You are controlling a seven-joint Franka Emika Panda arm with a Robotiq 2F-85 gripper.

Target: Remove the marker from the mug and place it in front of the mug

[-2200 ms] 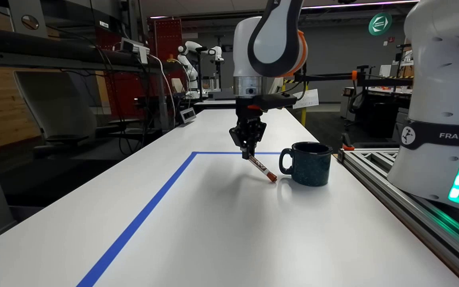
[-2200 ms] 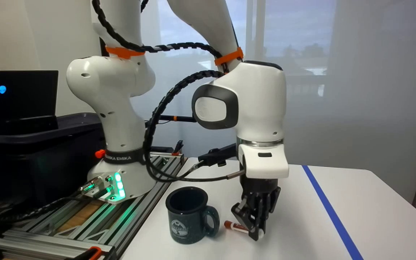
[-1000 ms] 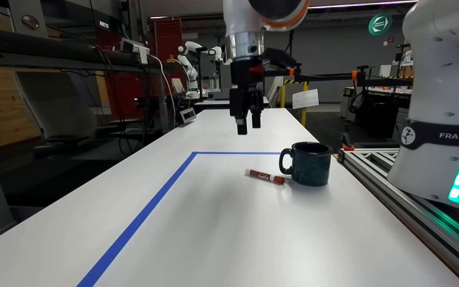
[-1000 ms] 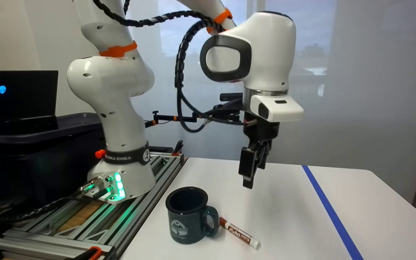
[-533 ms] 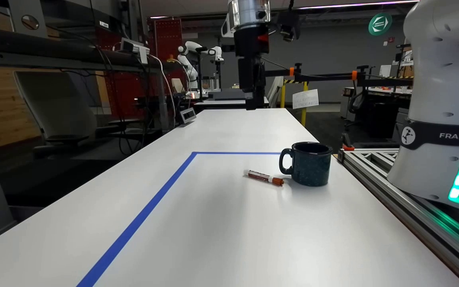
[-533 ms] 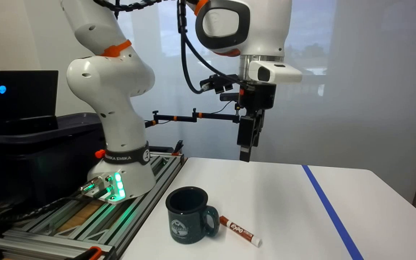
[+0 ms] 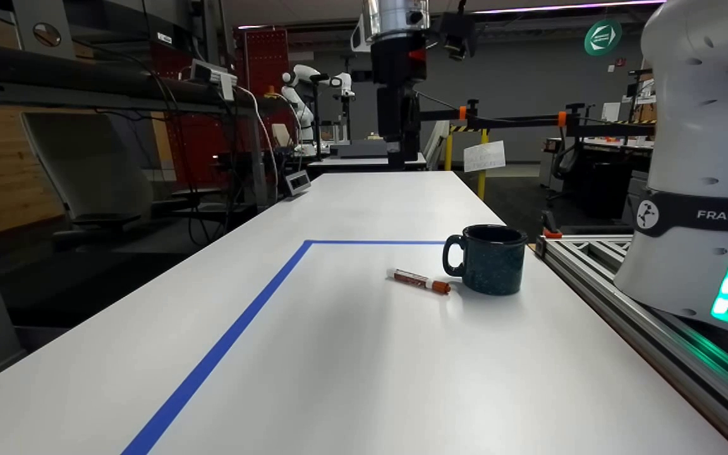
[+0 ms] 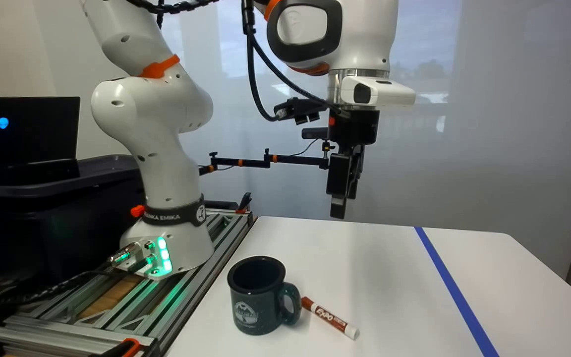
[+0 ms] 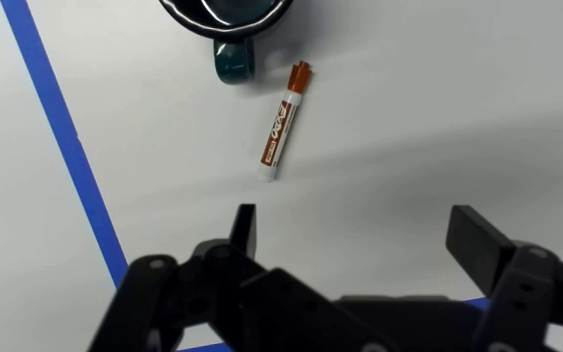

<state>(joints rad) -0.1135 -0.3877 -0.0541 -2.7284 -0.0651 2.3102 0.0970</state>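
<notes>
The marker, white-bodied with a reddish-brown label and cap, lies flat on the white table. Its capped end points toward the mug, just off the loop handle; in the wrist view the marker and handle look slightly apart. The dark teal mug stands upright, and its inside appears dark. High above the table, behind the marker in an exterior view, hangs my gripper. From the wrist, my gripper is wide open, with only bare table seen between its fingers.
Blue tape marks lines on the table. The robot's base stands on an aluminium frame along the table edge near the mug. A thin black camera arm reaches out behind the gripper.
About two seconds ago the tilted marker was between my fingers. It then dropped flat beside the mug as the gripper let go and rose. Over the last half second the gripper rose only slightly.
</notes>
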